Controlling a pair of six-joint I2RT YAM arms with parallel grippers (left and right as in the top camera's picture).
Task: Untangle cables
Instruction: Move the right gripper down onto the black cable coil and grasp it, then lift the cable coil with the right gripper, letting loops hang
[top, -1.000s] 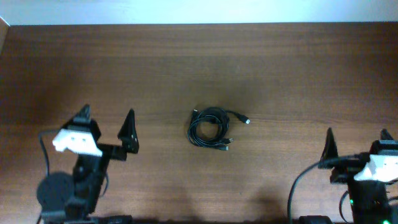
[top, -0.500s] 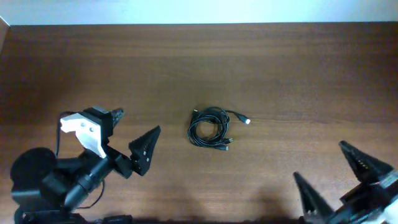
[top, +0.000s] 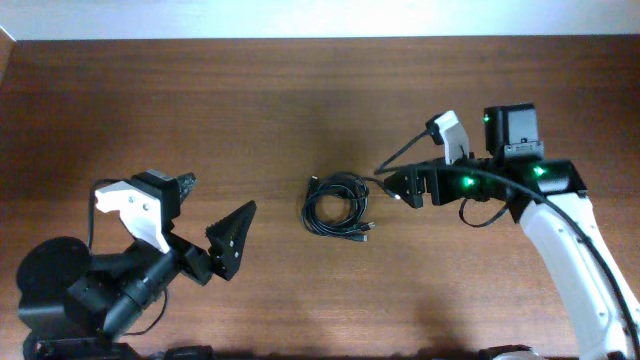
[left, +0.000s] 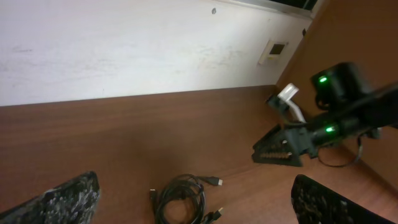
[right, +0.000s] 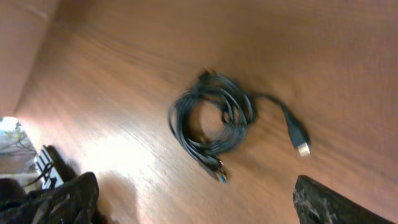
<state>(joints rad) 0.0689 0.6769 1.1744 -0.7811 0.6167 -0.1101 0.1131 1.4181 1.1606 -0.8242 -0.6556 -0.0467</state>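
The cables (top: 360, 203) lie as one coil of thin black cords at the table's middle, with a silvery plug (top: 398, 195) sticking out to the right. My left gripper (top: 212, 212) is open and empty, left of the coil and apart from it. My right gripper (top: 402, 184) is open and empty, hovering close to the silvery plug. The coil shows in the left wrist view (left: 200, 200) between the open fingers (left: 194, 182). It also shows in the right wrist view (right: 238, 112), ahead of the open fingers (right: 194, 182), with the plug (right: 303, 148).
The brown wooden table (top: 300, 100) bears only the coil. A pale wall runs along its far edge (top: 320, 18). The right arm (top: 555, 230) reaches in from the right, with its own thick black wires near the wrist. The left arm's base (top: 60, 290) sits at the lower left.
My right arm has swung from the lower right corner up and left, close to the silvery plug. My left gripper turned toward the coil a second ago and has since held still. The coil has not moved.
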